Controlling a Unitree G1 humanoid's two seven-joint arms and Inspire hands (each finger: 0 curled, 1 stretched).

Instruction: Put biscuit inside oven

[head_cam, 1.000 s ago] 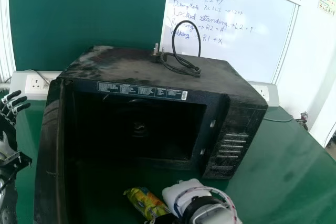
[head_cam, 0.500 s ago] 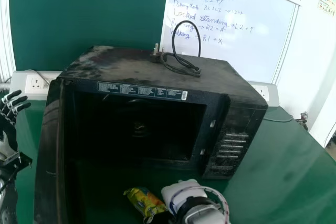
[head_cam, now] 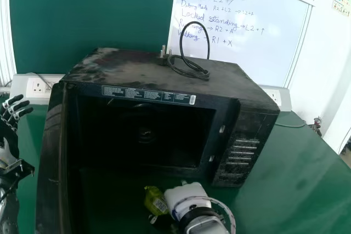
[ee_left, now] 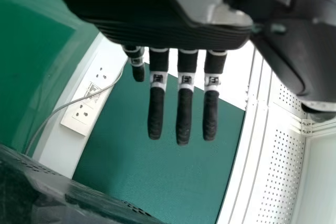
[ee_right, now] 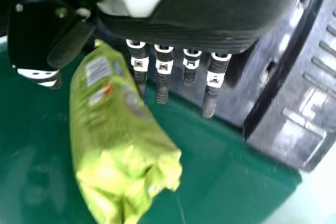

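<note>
In the head view, find the packet (head_cam: pixel 156 201) just to the left of the right hand (head_cam: pixel 184 197), touching or nearly so, in front of the mouth (head_cam: pixel 142 149) of the oven (head_cam: pixel 247 141). Cannot tell its full slant from here, nor its clearance above the bench (head_cam: pixel 290 179). Take the right hand as much the nearer, with the left hand (head_cam: pixel 8 135) well apart, beyond the open door (head_cam: pixel 49 184).

In the left wrist view, see straight fingers (ee_left: pixel 184 114) on that hand, with no hold on anything.

In the right wrist view, see the packet running lengthwise out from between thumb (ee_right: pixel 68 53) and fingers (ee_right: pixel 163 72), long axis slightly aslant to them. Read the fingers as nearly straight; cannot tell how firmly they grip the packet, if at all. Next, probably make sure of the grip and carry it forward and a little left, raised enough to clear the lower lip of the mouth, with the long axis turned inward. Beware of snagging the free end there, or of letting it swing out of a loose grip.
</note>
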